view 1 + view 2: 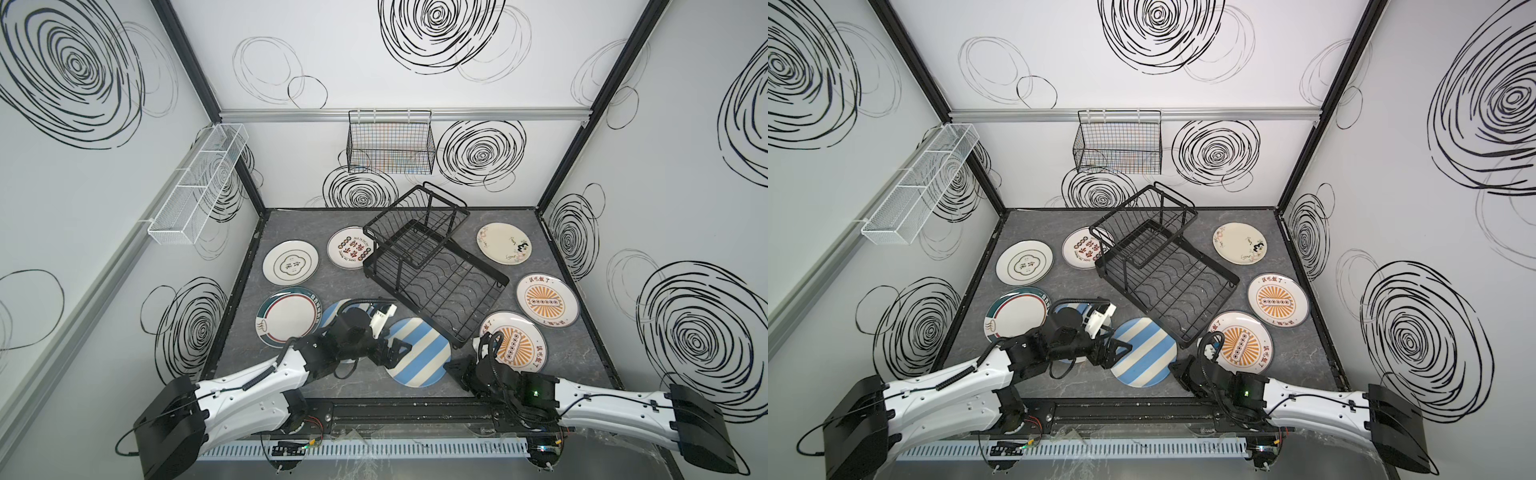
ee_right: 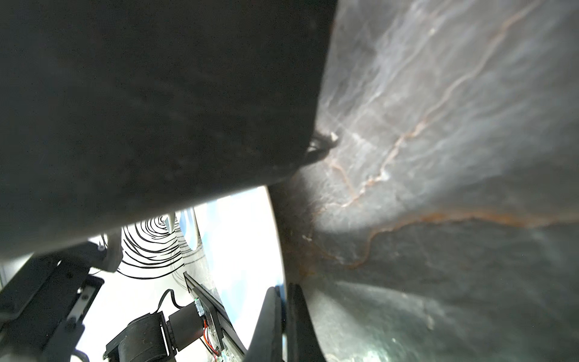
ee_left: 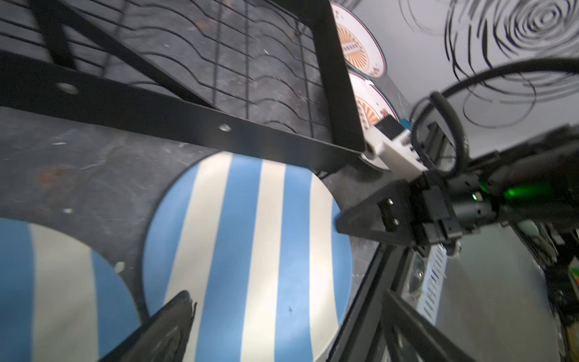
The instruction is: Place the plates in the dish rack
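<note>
Right gripper pinched rim of striped plate, shallow bite; could slip out on lift. Left gripper jaws spread over it.

— What is hanging on the back wall?
— A black basket, hooking over a silver rail that is running across just above it.
— Is anything sitting beside it?
— A white basket is hanging to its left, on the side wall.
— And around it?
— Black swirls are covering the walls. One is sitting just right of the black basket and another is peeking out just below it. Black posts are rising in the corners on either side of it.
— And lower down?
— A grey marbled tabletop is lying well below the black basket. A white slotted duct is running along the edge farthest from it.
</note>
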`<control>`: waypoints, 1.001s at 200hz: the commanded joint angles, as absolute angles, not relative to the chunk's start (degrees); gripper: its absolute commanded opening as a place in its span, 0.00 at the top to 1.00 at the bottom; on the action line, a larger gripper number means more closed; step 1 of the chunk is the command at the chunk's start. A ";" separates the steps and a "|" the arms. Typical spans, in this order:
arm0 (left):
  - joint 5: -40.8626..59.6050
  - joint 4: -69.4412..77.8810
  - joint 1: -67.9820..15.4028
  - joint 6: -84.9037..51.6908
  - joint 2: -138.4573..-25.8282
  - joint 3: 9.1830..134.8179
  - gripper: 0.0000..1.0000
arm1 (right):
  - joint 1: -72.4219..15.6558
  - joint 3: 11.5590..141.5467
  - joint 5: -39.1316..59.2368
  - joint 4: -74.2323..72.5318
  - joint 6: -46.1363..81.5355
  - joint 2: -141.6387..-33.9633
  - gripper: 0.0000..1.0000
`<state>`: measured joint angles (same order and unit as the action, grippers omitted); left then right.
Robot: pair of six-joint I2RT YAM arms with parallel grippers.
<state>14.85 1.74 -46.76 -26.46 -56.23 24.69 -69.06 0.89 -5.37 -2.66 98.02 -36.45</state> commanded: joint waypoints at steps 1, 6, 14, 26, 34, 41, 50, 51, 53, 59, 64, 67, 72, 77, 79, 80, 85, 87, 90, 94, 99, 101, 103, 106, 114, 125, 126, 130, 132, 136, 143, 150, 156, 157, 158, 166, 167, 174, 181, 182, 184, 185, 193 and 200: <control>13.91 -0.06 -43.49 -28.66 -55.03 23.45 0.04 | -69.52 3.84 -6.24 0.43 96.77 -35.63 1.00; 14.13 -0.37 -42.83 -28.42 -55.02 23.61 0.04 | -69.52 4.19 -6.24 0.53 96.41 -35.77 1.00; 14.56 -1.02 -41.85 -28.24 -55.11 23.96 0.04 | -69.48 4.86 -6.15 1.10 96.01 -35.72 1.00; 15.14 -1.81 -40.69 -28.34 -55.20 24.67 0.04 | -69.48 5.98 -5.98 2.09 95.41 -35.86 1.00; 15.46 -2.01 -40.26 -28.38 -55.24 25.11 0.04 | -69.52 7.05 -6.04 3.04 95.08 -35.62 1.00; 15.72 -2.11 -39.96 -28.48 -55.20 25.35 0.04 | -69.52 7.94 -6.06 3.79 94.72 -35.51 1.00; 15.83 -2.49 -39.73 -28.48 -55.05 25.73 0.04 | -69.49 8.96 -6.09 4.43 94.20 -35.19 1.00; 15.83 -2.56 -39.69 -28.48 -55.04 25.83 0.04 | -69.51 9.01 -6.12 4.46 94.17 -35.22 1.00; 15.84 -2.73 -39.65 -28.48 -55.09 25.90 0.04 | -69.52 9.22 -6.12 4.48 93.96 -35.17 1.00; 15.78 -3.17 -39.49 -28.50 -54.92 26.22 0.04 | -69.52 9.71 -5.98 4.41 93.50 -35.18 1.00; 15.65 -3.53 -39.26 -28.48 -54.79 26.41 0.04 | -69.50 10.00 -5.80 4.38 93.33 -35.16 1.00; 15.60 -3.86 -39.10 -28.48 -54.69 26.57 0.04 | -69.52 10.18 -5.79 4.13 93.17 -35.23 1.00; 15.60 -4.27 -38.80 -28.39 -54.59 26.84 0.04 | -69.50 10.37 -5.52 3.65 92.76 -35.47 1.00; 15.51 -4.83 -38.40 -28.39 -54.27 27.10 0.04 | -69.45 10.56 -5.05 3.13 92.41 -35.72 1.00; 15.54 -5.05 -38.19 -28.41 -54.13 27.19 0.04 | -69.50 10.62 -4.98 2.89 92.25 -35.89 1.00; 15.55 -5.12 -38.08 -28.40 -54.13 27.26 0.04 | -69.51 10.71 -4.95 2.81 92.22 -35.92 1.00; 15.59 -5.80 -37.54 -28.33 -53.88 27.60 0.04 | -69.50 11.00 -4.83 2.56 91.91 -36.35 1.00; 15.67 -5.98 -37.33 -28.27 -53.70 27.71 0.04 | -69.52 11.12 -4.79 2.48 91.73 -36.53 1.00; 15.65 -6.32 -37.09 -28.16 -53.55 27.95 0.04 | -69.48 11.35 -4.70 2.32 91.45 -36.76 1.00; 15.70 -6.76 -36.66 -28.07 -53.27 28.25 0.04 | -69.49 11.66 -4.44 2.22 91.07 -37.20 1.00; 15.73 -7.29 -36.16 -27.84 -52.89 28.65 0.04 | -69.48 12.17 -4.26 2.13 90.55 -37.77 1.00; 15.82 -7.54 -35.91 -27.75 -52.75 28.83 0.04 | -69.44 12.25 -4.25 2.05 90.34 -38.01 1.00; 15.82 -7.73 -35.70 -27.70 -52.61 28.98 0.04 | -69.41 12.44 -4.27 2.03 89.97 -38.22 1.00; 15.93 -8.04 -35.38 -27.57 -52.44 29.22 0.04 | -69.43 12.70 -4.25 1.95 89.68 -38.52 1.00; 16.13 -8.95 -34.54 -27.13 -52.01 29.97 0.04 | -69.34 13.37 -4.28 1.83 88.98 -39.43 1.00; 16.58 -10.35 -33.51 -26.52 -51.47 30.97 0.04 | -69.17 14.48 -4.37 1.33 87.33 -40.43 1.00; 16.64 -10.45 -33.37 -26.44 -51.44 31.08 0.04 | -69.13 14.58 -4.38 1.32 87.13 -40.52 1.00; 16.76 -10.89 -32.98 -26.23 -51.16 31.43 0.04 | -69.01 15.16 -4.45 1.44 86.56 -40.87 1.00; 16.87 -11.05 -32.79 -26.16 -51.13 31.57 0.04 | -68.89 15.43 -4.45 1.55 86.31 -41.05 1.00; 17.00 -11.45 -32.36 -25.91 -50.99 31.87 0.04 | -68.70 15.94 -4.47 1.70 85.87 -41.31 1.00; 17.52 -12.04 -31.58 -25.32 -50.74 32.40 0.04 | -68.19 17.10 -4.30 2.33 84.52 -41.91 1.00; 17.87 -12.98 -30.61 -24.81 -50.56 33.06 0.04 | -67.60 18.08 -4.14 2.78 83.56 -42.28 1.00; 18.01 -13.75 -29.80 -24.79 -50.42 33.62 0.04 | -67.01 18.95 -3.96 3.18 82.54 -42.68 1.00; 18.06 -13.86 -29.62 -24.83 -50.39 33.69 0.04 | -66.95 19.10 -3.92 3.26 82.40 -42.74 1.00; 18.08 -13.96 -29.49 -24.10 -50.37 33.76 0.04 | -66.83 19.22 -3.89 3.26 82.20 -42.82 1.00; 18.52 -14.62 -28.36 -22.90 -50.20 34.33 0.04 | -66.10 20.33 -3.56 3.50 80.84 -43.22 1.00; 18.58 -14.69 -28.20 -22.83 -50.19 34.39 0.04 | -65.97 20.45 -3.49 3.60 80.63 -43.32 1.00; 19.05 -15.09 -27.20 -22.40 -49.92 34.77 0.04 | -65.13 21.42 -2.99 3.84 79.35 -43.89 1.00; 19.62 -15.50 -26.30 -21.87 -49.84 35.14 0.04 | -64.26 22.56 -2.38 4.17 77.74 -44.46 1.00; 19.70 -15.62 -26.20 -21.79 -49.75 35.19 0.04 | -64.08 22.71 -2.29 4.19 77.59 -44.60 1.00; 19.82 -15.73 -25.93 -21.68 -49.70 35.28 0.04 | -63.83 23.08 -2.11 4.28 77.12 -44.77 1.00; 19.89 -15.77 -25.80 -21.57 -49.68 35.35 0.04 | -63.69 23.23 -2.02 4.34 76.92 -44.88 1.00; 20.16 -16.43 -24.96 -20.92 -49.72 35.82 0.04 | -62.52 24.80 -1.26 5.12 75.03 -45.70 1.00; 20.28 -17.03 -24.40 -20.34 -49.72 36.37 0.04 | -61.79 26.10 -0.73 5.88 73.34 -46.55 1.00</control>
